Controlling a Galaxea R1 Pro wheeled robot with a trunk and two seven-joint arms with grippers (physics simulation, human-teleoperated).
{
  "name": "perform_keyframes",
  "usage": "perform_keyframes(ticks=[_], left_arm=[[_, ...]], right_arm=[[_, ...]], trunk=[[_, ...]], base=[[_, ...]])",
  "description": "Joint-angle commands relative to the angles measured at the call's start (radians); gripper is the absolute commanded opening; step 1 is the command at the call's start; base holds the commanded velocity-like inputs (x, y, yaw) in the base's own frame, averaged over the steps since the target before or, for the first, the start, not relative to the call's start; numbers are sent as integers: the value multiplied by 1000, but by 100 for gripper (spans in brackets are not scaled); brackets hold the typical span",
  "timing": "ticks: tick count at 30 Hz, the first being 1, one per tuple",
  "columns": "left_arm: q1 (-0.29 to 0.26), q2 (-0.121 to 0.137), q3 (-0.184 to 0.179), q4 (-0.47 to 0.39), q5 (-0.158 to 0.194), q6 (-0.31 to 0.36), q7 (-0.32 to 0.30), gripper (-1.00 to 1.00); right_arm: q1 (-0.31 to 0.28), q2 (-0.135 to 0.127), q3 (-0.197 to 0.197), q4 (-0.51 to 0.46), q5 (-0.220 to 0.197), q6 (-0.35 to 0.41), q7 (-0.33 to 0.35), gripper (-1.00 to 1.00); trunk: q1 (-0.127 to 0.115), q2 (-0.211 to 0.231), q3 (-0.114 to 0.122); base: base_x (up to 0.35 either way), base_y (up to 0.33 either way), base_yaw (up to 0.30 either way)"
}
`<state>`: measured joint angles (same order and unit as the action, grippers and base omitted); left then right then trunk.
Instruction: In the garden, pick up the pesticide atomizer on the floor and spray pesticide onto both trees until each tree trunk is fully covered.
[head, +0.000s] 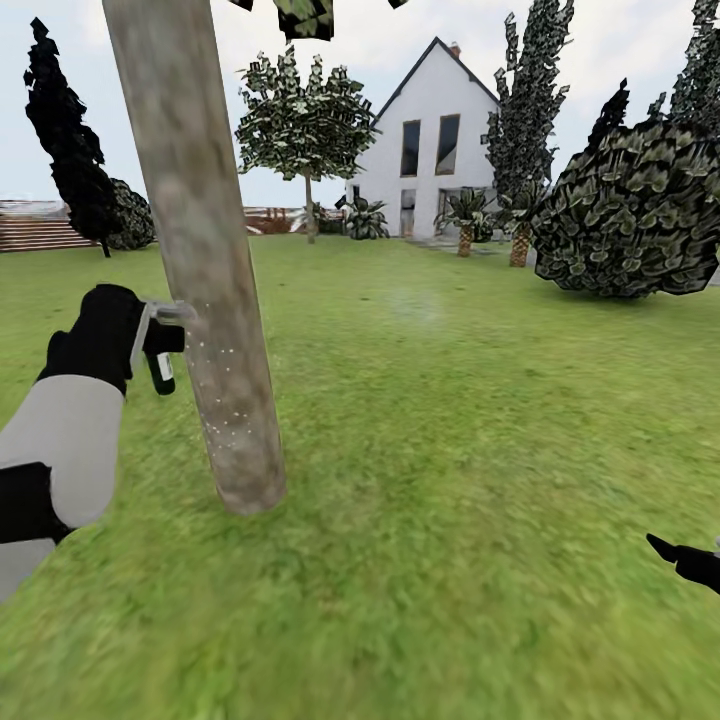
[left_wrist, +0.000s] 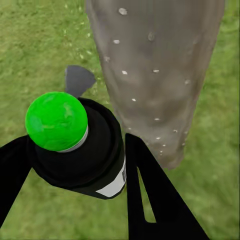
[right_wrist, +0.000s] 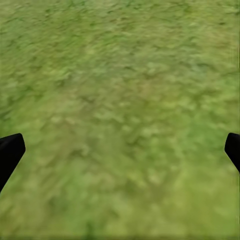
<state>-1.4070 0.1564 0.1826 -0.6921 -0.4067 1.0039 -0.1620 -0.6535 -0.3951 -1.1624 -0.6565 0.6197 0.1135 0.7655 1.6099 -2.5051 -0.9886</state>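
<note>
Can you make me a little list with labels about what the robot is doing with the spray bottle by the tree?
place: lawn with a white house far behind
left gripper: shut on the atomizer, a black bottle with a green cap
atomizer aim: nozzle close to the tree trunk
tree trunk: grey-brown, speckled with small white droplets on the side near the atomizer
right gripper: open, holding nothing, pointing down at grass
other plants: big dark bush at the right, leafy tree near the house
</note>
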Motion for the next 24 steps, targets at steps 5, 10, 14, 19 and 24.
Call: perform_keyframes(ticks=[5, 10, 14, 19, 24], left_arm=[[-7, -2, -3, 106, -1, -1, -10, -100], [-6, 1, -201, 111, -1, -6, -228, -100], [-4, 21, -255, 111, -1, -7, -261, -100], [1, 55, -260, 158, -1, -11, -263, -100], [2, 53, -262, 386, -3, -101, -263, -100]], right_arm=[[0, -1, 0, 0, 0, 0, 0, 100], [0, -3, 0, 0, 0, 0, 0, 100], [0, -4, 0, 0, 0, 0, 0, 100], [0, -4, 0, 0, 0, 0, 0, 100], [0, -4, 0, 0, 0, 0, 0, 100]], trunk=[[0, 0, 0], [0, 0, 0], [0, 0, 0], [0, 0, 0], [0, 0, 0]], base=[[0, 0, 0], [0, 0, 0], [0, 0, 0], [0, 0, 0], [0, 0, 0]])
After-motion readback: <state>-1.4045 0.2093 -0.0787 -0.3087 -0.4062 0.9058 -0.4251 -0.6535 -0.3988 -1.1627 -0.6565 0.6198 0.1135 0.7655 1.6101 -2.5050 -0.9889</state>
